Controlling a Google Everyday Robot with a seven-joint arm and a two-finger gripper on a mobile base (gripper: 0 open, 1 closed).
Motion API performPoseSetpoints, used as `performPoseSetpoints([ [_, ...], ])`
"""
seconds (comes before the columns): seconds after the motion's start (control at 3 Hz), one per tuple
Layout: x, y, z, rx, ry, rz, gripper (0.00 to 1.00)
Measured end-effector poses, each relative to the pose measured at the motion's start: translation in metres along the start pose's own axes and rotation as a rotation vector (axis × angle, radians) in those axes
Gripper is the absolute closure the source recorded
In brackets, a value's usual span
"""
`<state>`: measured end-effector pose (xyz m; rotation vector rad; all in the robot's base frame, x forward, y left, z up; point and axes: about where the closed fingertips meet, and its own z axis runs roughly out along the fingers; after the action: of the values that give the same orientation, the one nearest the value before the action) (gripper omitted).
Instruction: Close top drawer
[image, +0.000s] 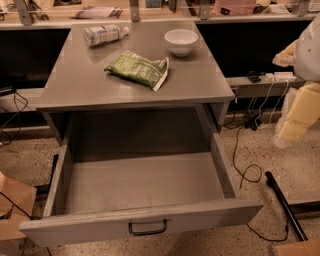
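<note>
The top drawer is pulled far out of the grey cabinet toward me. Its wide, flat grey front faces the near edge of the view, with a small dark metal handle at its centre. The inside of the drawer is bare. My gripper shows as pale yellow and white parts at the right edge of the view. It is to the right of the cabinet, above the floor and apart from the drawer, touching nothing.
On the cabinet top lie a green snack bag, a white bowl and a plastic bottle on its side. Cables and a black bar lie on the floor at right. A brown box is at left.
</note>
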<state>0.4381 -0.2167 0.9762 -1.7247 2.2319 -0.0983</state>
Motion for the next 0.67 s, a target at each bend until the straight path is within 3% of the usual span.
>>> performPoseSetpoints([
  [0.33,0.0000,0.0000,0.0000,0.000,0.000,0.000,0.00],
  [0.67,-0.0008,0.0001,-0.0008,0.005,-0.005,0.000,0.18],
])
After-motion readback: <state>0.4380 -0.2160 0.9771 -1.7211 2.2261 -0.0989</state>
